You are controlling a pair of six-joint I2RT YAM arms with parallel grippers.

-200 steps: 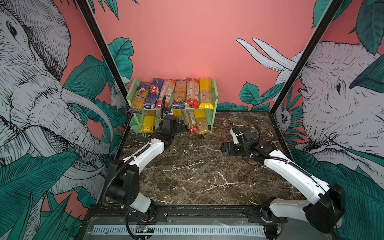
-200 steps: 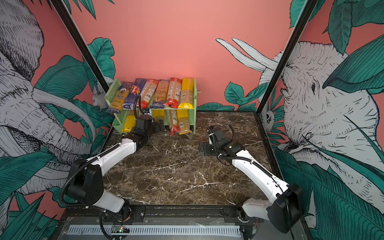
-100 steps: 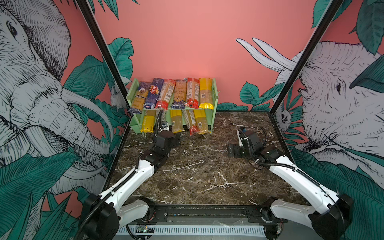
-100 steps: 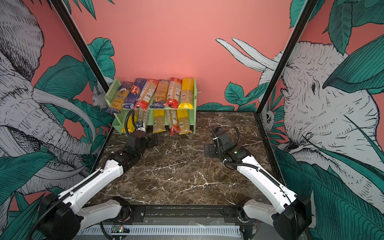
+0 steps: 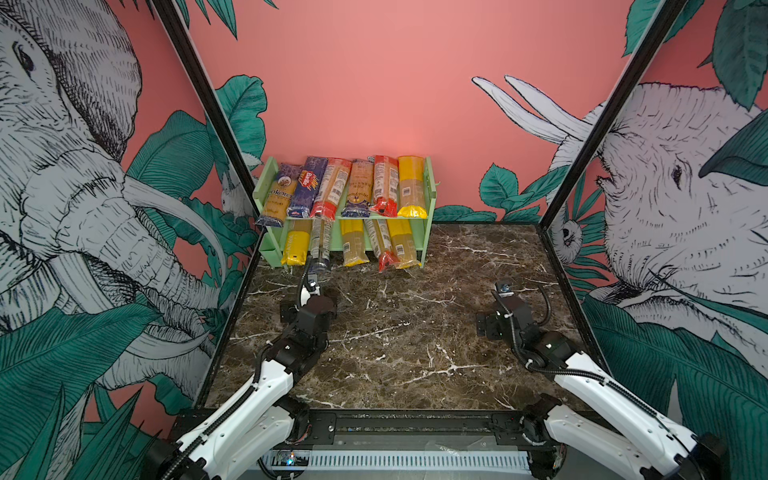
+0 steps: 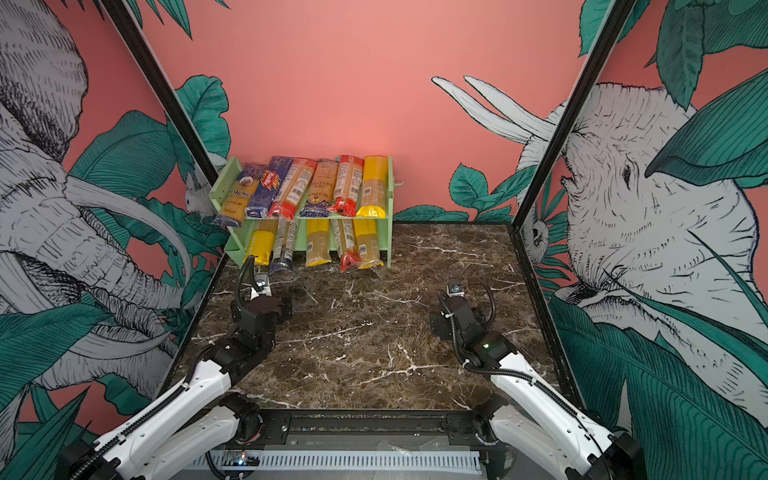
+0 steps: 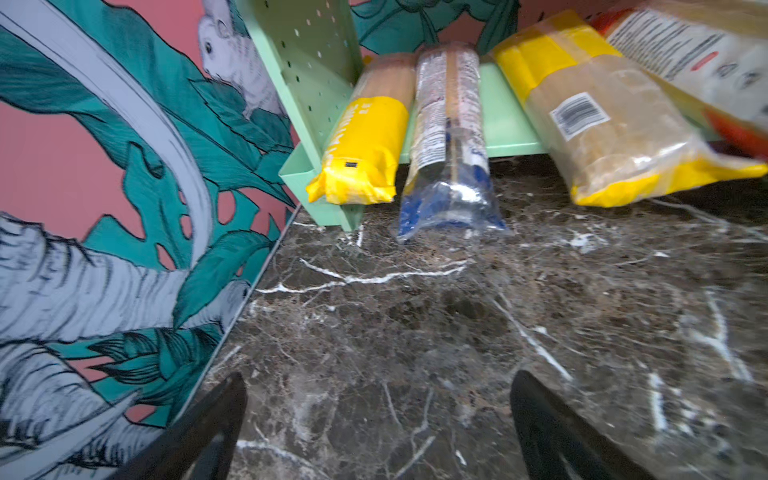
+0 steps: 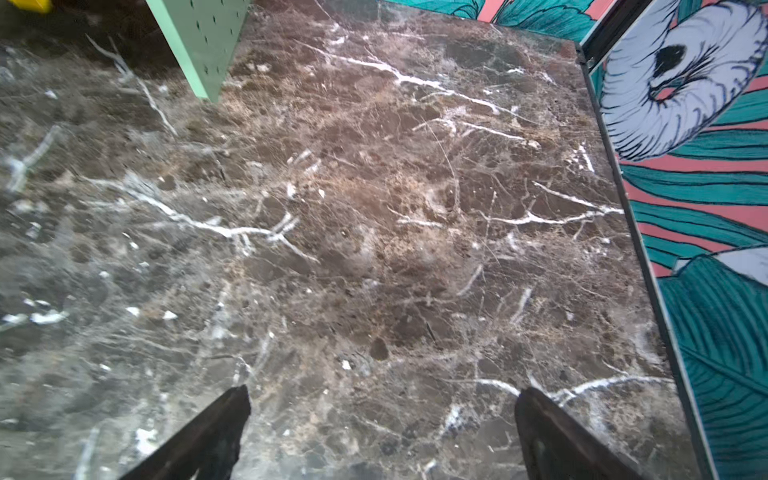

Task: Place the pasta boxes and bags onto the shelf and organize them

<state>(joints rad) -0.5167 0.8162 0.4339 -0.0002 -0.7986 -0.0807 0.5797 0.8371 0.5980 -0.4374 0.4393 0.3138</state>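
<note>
The mint-green shelf (image 5: 430, 195) (image 6: 390, 195) stands against the back wall at the left. Several pasta packs (image 5: 360, 187) (image 6: 322, 187) lie side by side on its upper tier, and several more (image 5: 352, 245) (image 6: 318, 245) on the lower one. A clear blue-ended pack (image 7: 451, 166) (image 5: 321, 249) juts past the lower tier's front, between a yellow-ended pack (image 7: 361, 153) and a yellow barcoded one (image 7: 615, 137). My left gripper (image 5: 308, 307) (image 6: 262, 311) (image 7: 379, 377) hovers open and empty over the marble, short of that pack. My right gripper (image 5: 505, 322) (image 6: 457, 320) (image 8: 384, 391) is open and empty at the right.
The dark marble tabletop (image 5: 407, 340) is ringed by patterned walls with black corner posts (image 5: 582, 137). The shelf's peg-holed side panel (image 8: 199, 41) shows at the far edge of the right wrist view. The right wall (image 8: 706, 208) runs close beside the right gripper.
My left gripper has drawn back from the shelf's lower tier toward the table's front. My right gripper has also pulled back and to the right. Both stayed open.
</note>
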